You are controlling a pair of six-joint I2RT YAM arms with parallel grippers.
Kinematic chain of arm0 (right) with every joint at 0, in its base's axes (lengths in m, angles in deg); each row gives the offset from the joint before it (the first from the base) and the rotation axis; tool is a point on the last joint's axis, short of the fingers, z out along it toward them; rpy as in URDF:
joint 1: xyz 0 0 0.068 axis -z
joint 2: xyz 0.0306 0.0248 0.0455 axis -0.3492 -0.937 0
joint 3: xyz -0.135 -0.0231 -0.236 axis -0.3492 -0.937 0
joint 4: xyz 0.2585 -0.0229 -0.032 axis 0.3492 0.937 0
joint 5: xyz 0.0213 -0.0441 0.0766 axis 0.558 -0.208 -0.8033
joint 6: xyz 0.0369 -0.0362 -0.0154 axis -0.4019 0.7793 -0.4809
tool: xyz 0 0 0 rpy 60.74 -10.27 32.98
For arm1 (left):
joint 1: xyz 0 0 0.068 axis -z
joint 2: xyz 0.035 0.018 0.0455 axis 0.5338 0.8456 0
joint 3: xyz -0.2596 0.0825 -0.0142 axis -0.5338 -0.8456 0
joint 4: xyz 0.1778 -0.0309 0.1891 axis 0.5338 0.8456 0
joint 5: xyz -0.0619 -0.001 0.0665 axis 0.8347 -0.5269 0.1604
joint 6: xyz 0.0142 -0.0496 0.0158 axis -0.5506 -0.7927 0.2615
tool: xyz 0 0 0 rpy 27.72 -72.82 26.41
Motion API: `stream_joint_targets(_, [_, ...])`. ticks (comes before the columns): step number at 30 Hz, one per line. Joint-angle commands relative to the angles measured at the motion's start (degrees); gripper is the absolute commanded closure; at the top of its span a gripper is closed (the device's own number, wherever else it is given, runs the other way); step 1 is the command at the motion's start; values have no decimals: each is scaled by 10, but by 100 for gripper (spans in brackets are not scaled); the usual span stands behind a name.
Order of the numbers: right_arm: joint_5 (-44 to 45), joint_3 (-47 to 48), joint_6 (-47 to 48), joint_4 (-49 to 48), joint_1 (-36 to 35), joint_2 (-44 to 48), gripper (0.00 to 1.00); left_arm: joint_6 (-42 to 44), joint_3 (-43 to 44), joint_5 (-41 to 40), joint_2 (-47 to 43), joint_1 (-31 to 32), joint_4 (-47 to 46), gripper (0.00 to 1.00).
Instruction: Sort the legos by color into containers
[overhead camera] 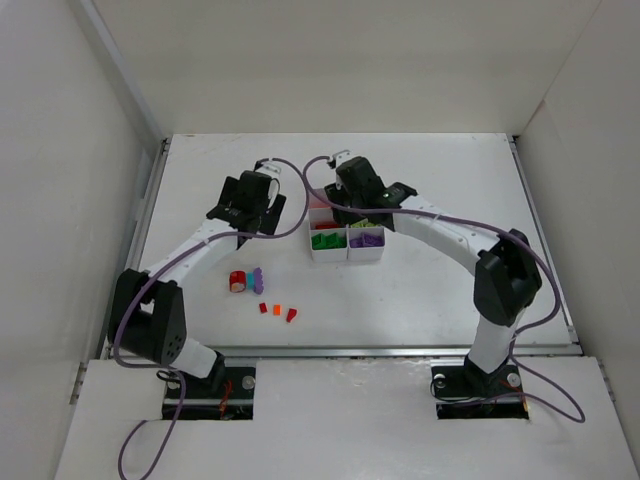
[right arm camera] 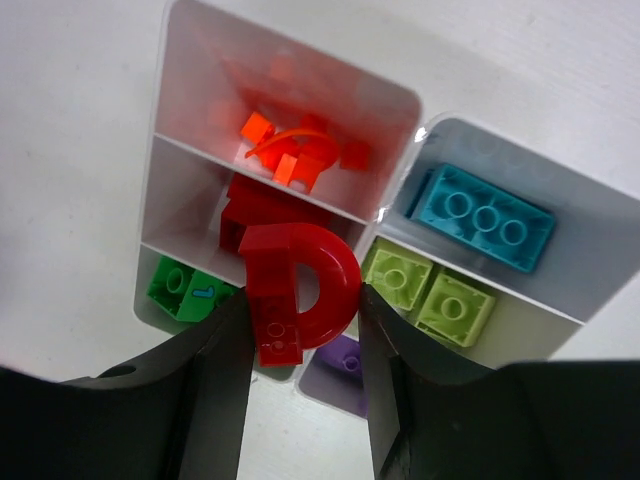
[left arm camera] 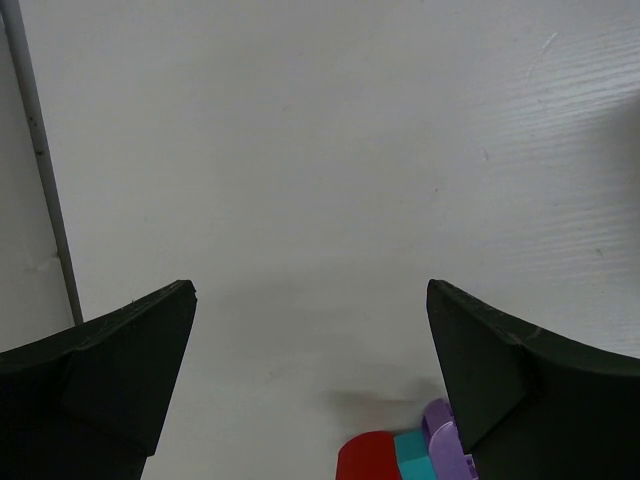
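Over the tray (right arm camera: 398,195), the right gripper (right arm camera: 305,345) is clamped on a red arch (right arm camera: 300,285), one finger on its flat side, the other on its curve. The red cell (right arm camera: 240,215) lies directly behind the arch in the wrist view, between the orange cell (right arm camera: 300,150) and the green cell (right arm camera: 180,290). Judgement: release needs little or no sideways shift; drift toward green is the risk. The left gripper (left arm camera: 310,340) hangs spread and empty over the table (left arm camera: 300,150), a red-cyan-purple cluster (left arm camera: 400,455) by its right finger. The left arm is nearer the loose bits (overhead camera: 277,310).
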Motion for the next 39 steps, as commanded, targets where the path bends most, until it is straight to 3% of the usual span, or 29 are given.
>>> stream_joint_targets(1, [-8, 29, 9, -4, -7, -1, 100, -20, -35, -1, -46, -21, -28, 0])
stream_joint_targets(13, [3, 60, 46, 14, -58, -51, 100, -9, -78, -21, -78, -26, -63, 0])
stream_joint_targets(21, [35, 80, 46, 12, -58, -69, 82, -4, -102, -26, -89, -26, -69, 0])
stream_joint_targets(36, [99, 87, 51, 2, -58, -80, 82, 18, -107, 22, -94, -26, -48, 0])
stream_joint_targets(39, [99, 87, 51, -4, -58, -86, 74, 24, -107, 22, -94, -26, -48, 0])
